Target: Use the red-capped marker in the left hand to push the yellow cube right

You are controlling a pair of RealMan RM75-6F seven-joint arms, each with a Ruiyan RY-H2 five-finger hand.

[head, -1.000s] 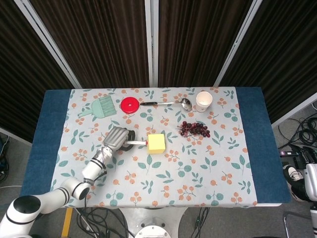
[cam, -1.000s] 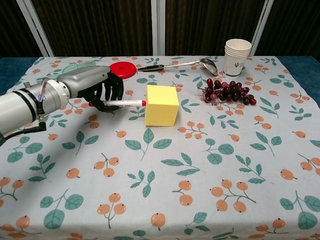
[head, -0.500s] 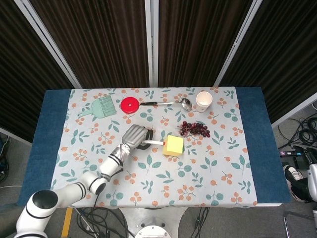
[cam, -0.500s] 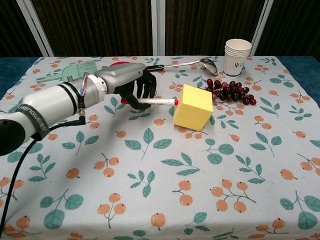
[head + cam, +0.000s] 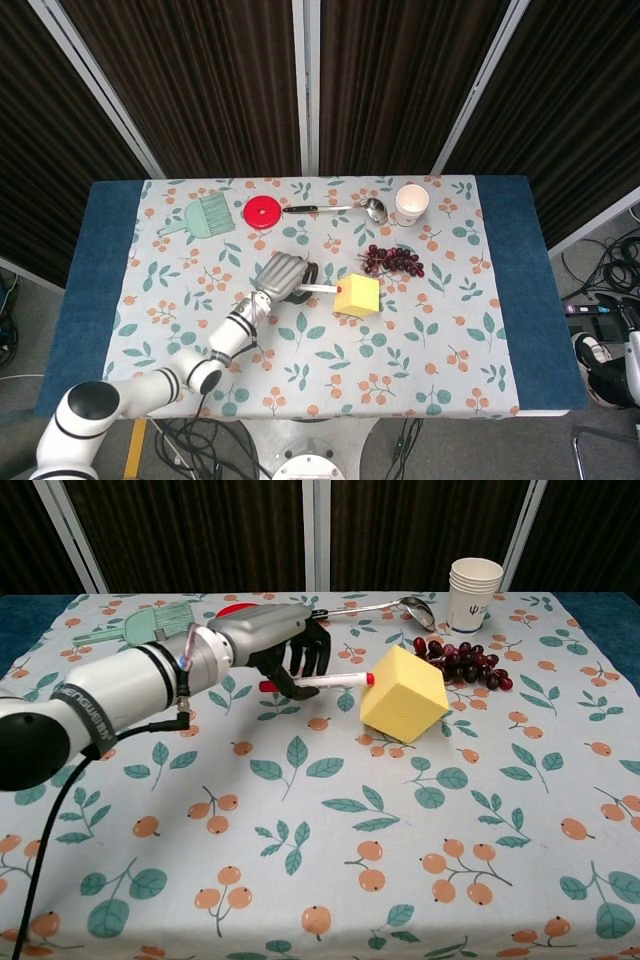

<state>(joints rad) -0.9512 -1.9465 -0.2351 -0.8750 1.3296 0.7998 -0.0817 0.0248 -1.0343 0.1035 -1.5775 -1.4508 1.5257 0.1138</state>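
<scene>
On the worktop (image 5: pixel 520 300), the cube (image 5: pixel 357 297) sat mid-frame, the marker (image 5: pixel 318 291) touching its left side. Grapes (image 5: pixel 392 260) lay just upper right; brush (image 5: pixel 197 217), lid (image 5: pixel 263 212), ladle (image 5: pixel 335 208) and cups (image 5: pixel 411 203) lined the top.

Tabletop (image 5: pixel 480 880): matt printed cloth. Left hand (image 5: pixel 275 645): smooth grey metallic-looking shell, dark fingers (image 5: pixel 318 658). Yellow cube (image 5: pixel 403 694): matt, foam-like. Ladle (image 5: pixel 380 607): glossy metal. Cups (image 5: pixel 473 595): matt paper. Red lid (image 5: pixel 264 212): smooth plastic.

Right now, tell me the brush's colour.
The brush is pale green, clearest in the head view.
</scene>
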